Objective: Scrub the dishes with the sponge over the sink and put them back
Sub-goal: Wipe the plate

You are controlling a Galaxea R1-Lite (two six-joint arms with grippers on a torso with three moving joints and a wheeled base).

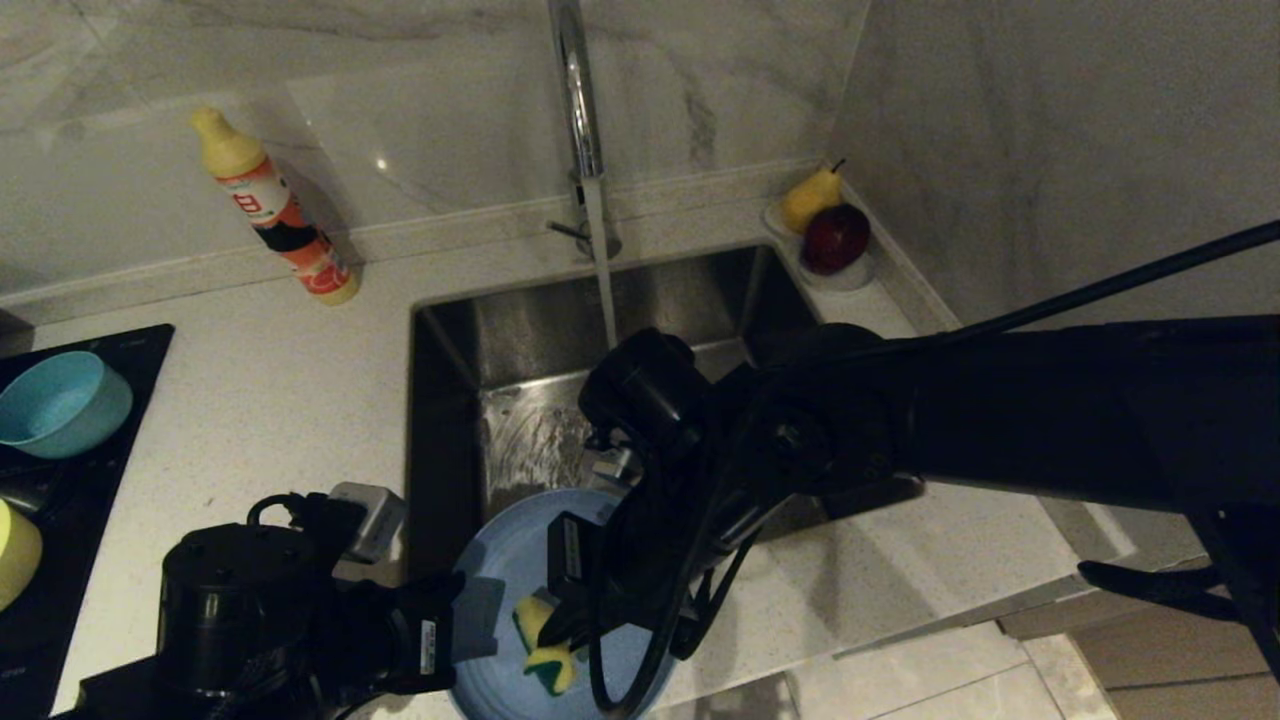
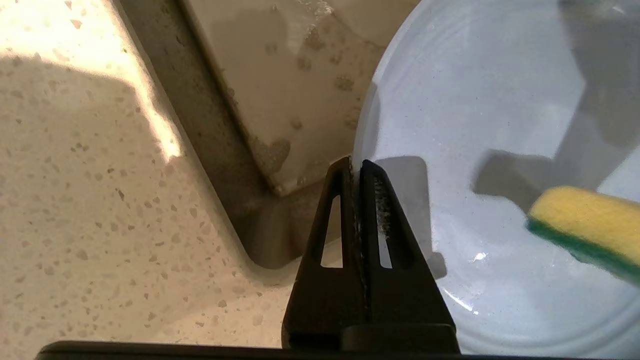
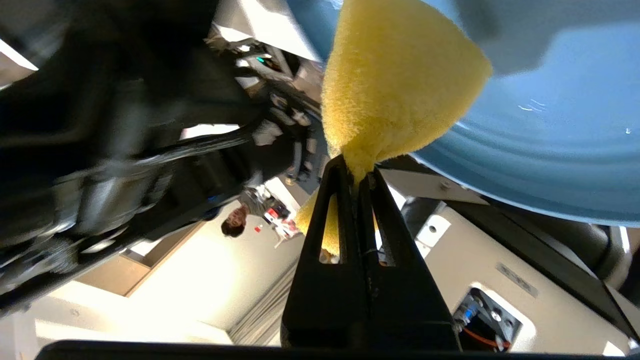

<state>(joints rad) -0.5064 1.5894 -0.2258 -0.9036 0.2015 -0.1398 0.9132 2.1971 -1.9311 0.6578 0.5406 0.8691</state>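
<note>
The periwinkle-blue plate (image 1: pixel 505 570) hangs over the near edge of the steel sink (image 1: pixel 520 350). My left gripper (image 1: pixel 470 612) is shut on the plate's rim; in the left wrist view the rim runs between the closed fingers of this gripper (image 2: pixel 356 167), and the plate (image 2: pixel 490 100) fills the side beyond them. My right gripper (image 1: pixel 552 622) is shut on the yellow sponge (image 1: pixel 545 655), pinching it around its middle. In the right wrist view that gripper (image 3: pixel 356 169) squeezes the sponge (image 3: pixel 395 85), which lies against the plate (image 3: pixel 550 150). The sponge (image 2: pixel 585 225) shows its green layer.
Water runs from the chrome faucet (image 1: pixel 580 120) into the sink. A teal bowl (image 1: pixel 60 400) and a yellow bowl (image 1: pixel 15 555) sit on the black hob at the left. A soap bottle (image 1: pixel 275 210) stands at the back of the counter. A pear (image 1: pixel 810 198) and an apple (image 1: pixel 835 238) lie at the sink's back right corner.
</note>
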